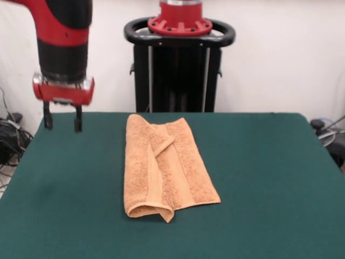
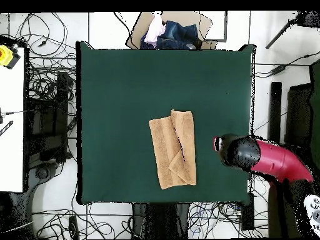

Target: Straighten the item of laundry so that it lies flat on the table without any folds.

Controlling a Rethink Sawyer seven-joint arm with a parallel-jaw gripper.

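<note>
in the front view, going from the left, the red and black arm (image 1: pixel 63 40) is hanging down over the far left corner of the table (image 1: pixel 269 178), and its gripper (image 1: pixel 63 123) is hovering well above the green top with nothing in it; the two dark fingers (image 1: pixel 78 121) are pointing straight down with a clear gap between them, so it is standing open and gripping nothing. it is sitting well apart from the towel (image 1: pixel 164 167). moving right, the peach towel is lying near the middle of the table, running lengthwise from the far side toward the near edge. it is not lying flat: its left long side is folding over onto the rest, making a long lengthwise flap with a paler band along it, a small strip is crossing diagonally near the far end, and the near left corner is curling under into a rolled lip. right of the towel the green surface is stretching out to the edge.

in the overhead view, the towel (image 2: pixel 173 149) is lying a little below the table's (image 2: pixel 112 94) centre, with a dark crease running down its length, and the arm (image 2: pixel 262 157) is reaching in from the right, its gripper end over the green top, well inside the table's right edge. a box of clothes (image 2: pixel 169 32) is sitting beyond the top edge
</note>
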